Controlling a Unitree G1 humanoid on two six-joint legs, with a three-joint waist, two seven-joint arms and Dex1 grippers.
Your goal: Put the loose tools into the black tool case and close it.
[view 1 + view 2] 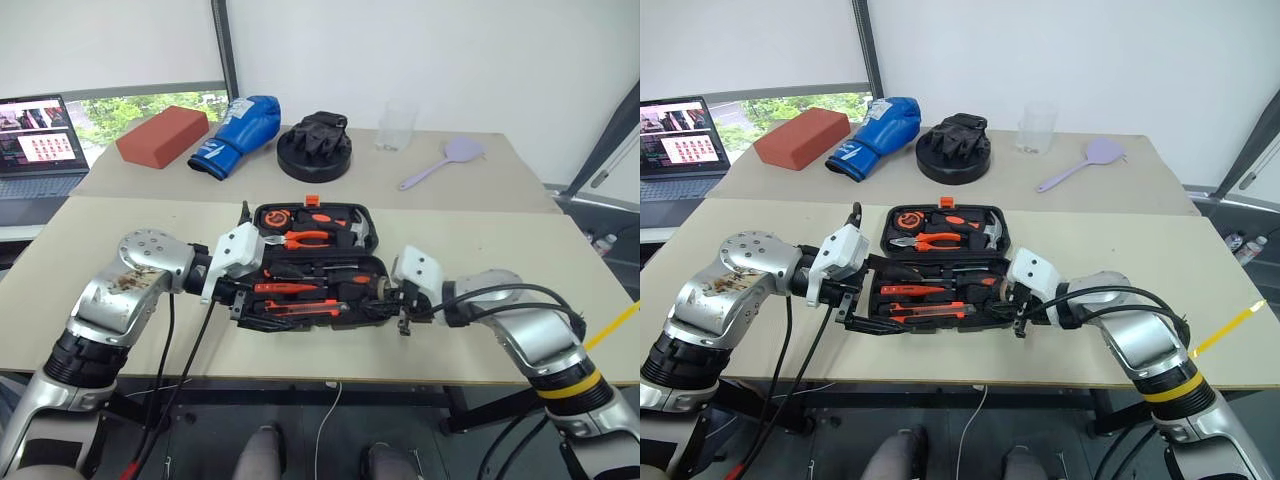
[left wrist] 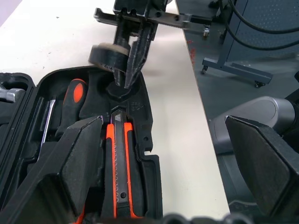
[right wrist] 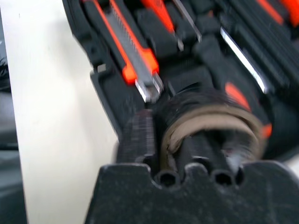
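The black tool case (image 1: 365,214) lies open in the middle of the near table. Pliers (image 1: 305,238) and a hammer (image 1: 360,232) sit in its far half. The near half holds the orange-black utility knife (image 2: 119,172) and an orange-and-black screwdriver (image 2: 72,100) in their recesses. My right gripper (image 2: 132,70) is at the case's right end, shut on the small dark tape roll (image 2: 106,55), which hangs just above a round recess (image 2: 122,88). My left gripper (image 2: 163,126) stands wide open at the case's left end, one finger over the knife and the other past the table's front edge.
On the far table stand a red brick (image 1: 162,135), a blue boxing glove (image 1: 237,133), a round black disc with gloves (image 1: 315,150), a clear cup (image 1: 395,125) and a lilac spatula (image 1: 445,160). A laptop (image 1: 40,145) sits at far left.
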